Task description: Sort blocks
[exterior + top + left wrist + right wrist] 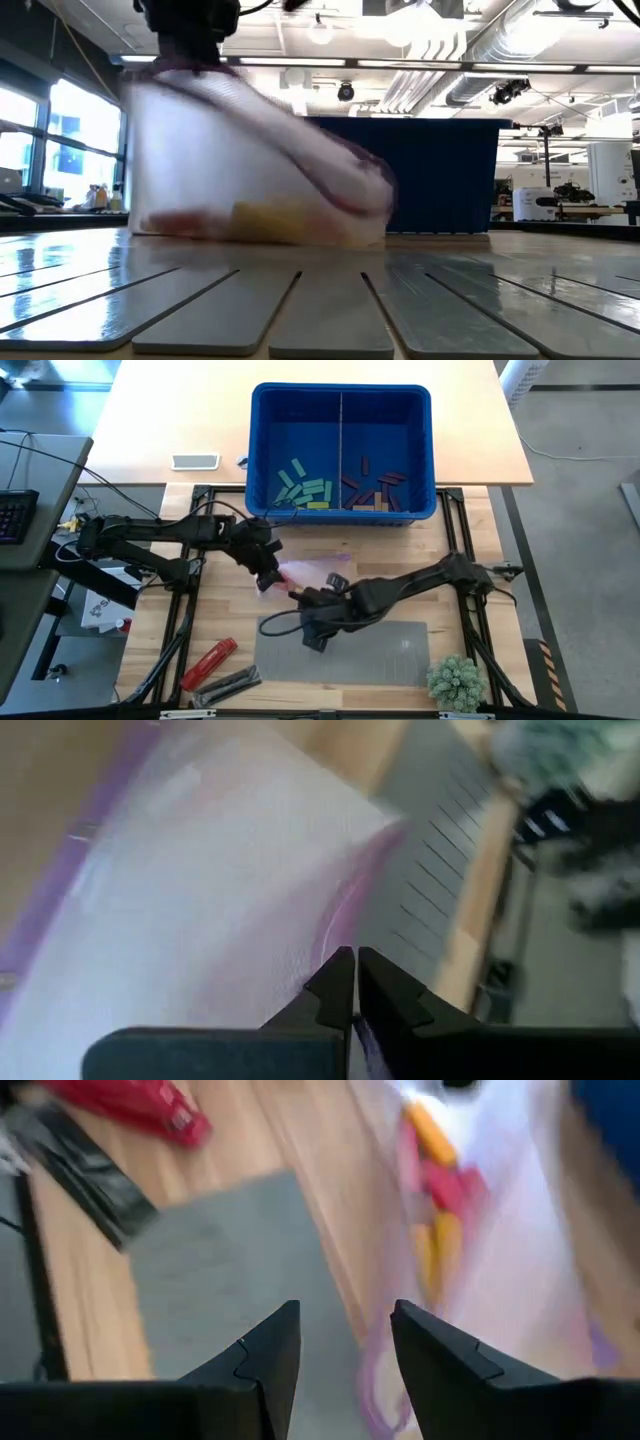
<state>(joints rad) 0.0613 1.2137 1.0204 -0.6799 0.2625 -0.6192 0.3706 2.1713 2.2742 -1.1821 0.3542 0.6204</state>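
A clear plastic bag (312,572) with a purple zip edge stands on the wooden table between my two grippers. It holds yellow and pink blocks (438,1200), which lie at its bottom (275,222). My left gripper (355,988) is shut on the bag's upper edge. My right gripper (345,1350) hovers open over the grey mat (230,1270), just near of the bag, and touches nothing. At the far edge a blue bin (340,400) has teal and lime blocks (303,488) in its left compartment and purple and tan blocks (375,492) in its right one. My left gripper pinches the bag's edge by the purple zip strip (345,935) between its two shut fingers, slanting down from the table's left. The bag hangs below the fingers, puffed out, with its bottom (260,238) resting on the table.
A red tool (208,662) and a dark flat tool (228,685) lie at the near left. A small green plant (455,682) stands at the near right corner. The slatted grey mat (390,650) covers the near middle. A white object (195,461) lies far left.
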